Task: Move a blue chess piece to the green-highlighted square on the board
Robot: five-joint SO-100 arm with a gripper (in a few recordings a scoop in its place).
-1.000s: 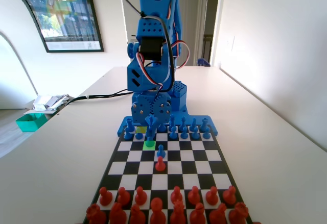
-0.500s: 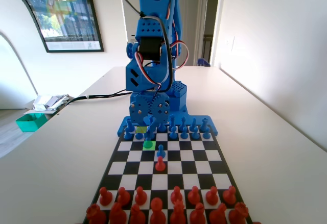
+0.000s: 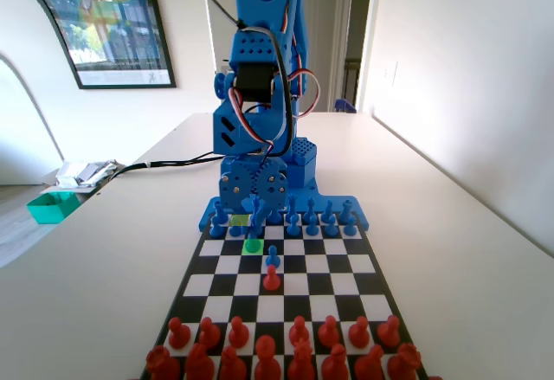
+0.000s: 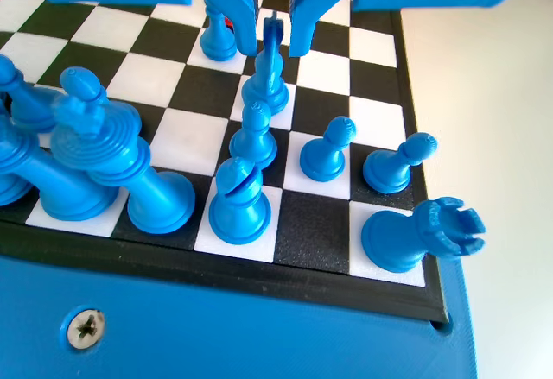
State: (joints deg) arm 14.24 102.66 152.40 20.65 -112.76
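While the gripper [image 4: 275, 51] is hanging low over the board [image 4: 341, 262] in the wrist view, its two jaws are standing a narrow gap apart with the narrow head of the blue knight sitting between their tips; whether the jaws are actually pressing on it I cannot tell. That knight is standing upright on a white square, one row out from the blue pawns [image 4: 327, 149]. Closer to the camera, a bishop [image 4: 238, 199], a rook [image 4: 418, 235] and two taller ribbed pieces [image 4: 112, 161] are lining the back row.

The fixed view is giving what the wrist view is not: the green-highlighted square [image 3: 253, 245] is showing bright just in front of the blue rows, with a duller yellow-green square [image 3: 239, 221] right behind it to the left. The gripper [image 3: 254, 217] is coming down right above the green square, and the knight under it can be made out there. A lone blue pawn [image 3: 273, 257] and a red pawn [image 3: 272, 278] are standing mid-board, touching or nearly so. Red pieces [image 3: 265, 354] are filling the near rows. The board is lying on a pale bench [image 3: 450, 250].
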